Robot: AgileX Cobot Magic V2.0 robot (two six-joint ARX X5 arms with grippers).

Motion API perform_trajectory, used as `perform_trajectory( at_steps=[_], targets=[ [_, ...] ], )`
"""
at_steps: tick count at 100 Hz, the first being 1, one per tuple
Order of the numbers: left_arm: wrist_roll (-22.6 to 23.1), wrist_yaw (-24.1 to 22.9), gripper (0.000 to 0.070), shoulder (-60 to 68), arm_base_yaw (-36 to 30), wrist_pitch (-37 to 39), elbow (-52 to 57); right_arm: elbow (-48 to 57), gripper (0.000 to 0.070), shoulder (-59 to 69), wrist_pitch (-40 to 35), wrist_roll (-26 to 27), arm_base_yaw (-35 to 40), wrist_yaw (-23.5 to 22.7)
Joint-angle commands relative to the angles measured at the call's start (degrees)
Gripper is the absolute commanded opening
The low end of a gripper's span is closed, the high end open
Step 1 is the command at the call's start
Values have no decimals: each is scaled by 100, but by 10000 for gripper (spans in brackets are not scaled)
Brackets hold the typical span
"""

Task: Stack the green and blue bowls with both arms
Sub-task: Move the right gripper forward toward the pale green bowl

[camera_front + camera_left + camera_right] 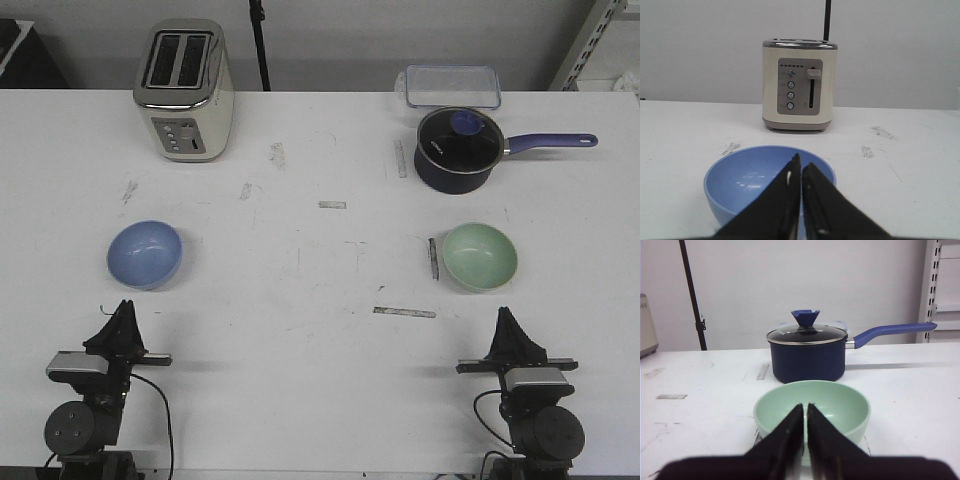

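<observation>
Looks like a robotics lab staged with kitchenware: scuffed white worktable [320, 290] patched with tape, cream two-slot toaster [185, 90] upper left, lidded navy saucepan [458, 150] upper right, perforated metal shelving upright [932, 290] against bare wall.

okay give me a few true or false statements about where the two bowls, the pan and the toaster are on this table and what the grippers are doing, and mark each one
1. The blue bowl sits on the robot's left side, in front of the toaster. True.
2. The green bowl is already stacked inside the blue bowl. False: they sit far apart on the table, each upright and empty.
3. The saucepan has a lid on it. True.
4. The left gripper is holding the blue bowl. False: it is shut on nothing, short of the bowl.
5. The right gripper is wide open. False: its fingers are closed together, with the green bowl just ahead.
</observation>
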Motion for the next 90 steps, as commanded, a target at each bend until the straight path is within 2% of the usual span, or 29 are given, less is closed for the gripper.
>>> perform_trajectory(
  at_steps=[1, 42, 65, 79, 90],
  targets=[
    [24, -9, 2, -11, -11, 70, -127, -15, 7, 0, 83, 74, 11, -2],
    [22, -9, 2, -11, -11, 70, -127, 94, 7, 4, 79, 74, 11, -2],
    [22, -9, 2, -11, -11, 70, -127, 730, 7, 393, -625, -50, 11, -2],
    [22, -9, 2, -11, -11, 70, -127, 1211, 7, 1097, -868, -98, 11, -7],
    [22, -9, 2, -11, -11, 70, -127, 1759, 7, 1836, -1349, -96, 11, -9]
  ],
)
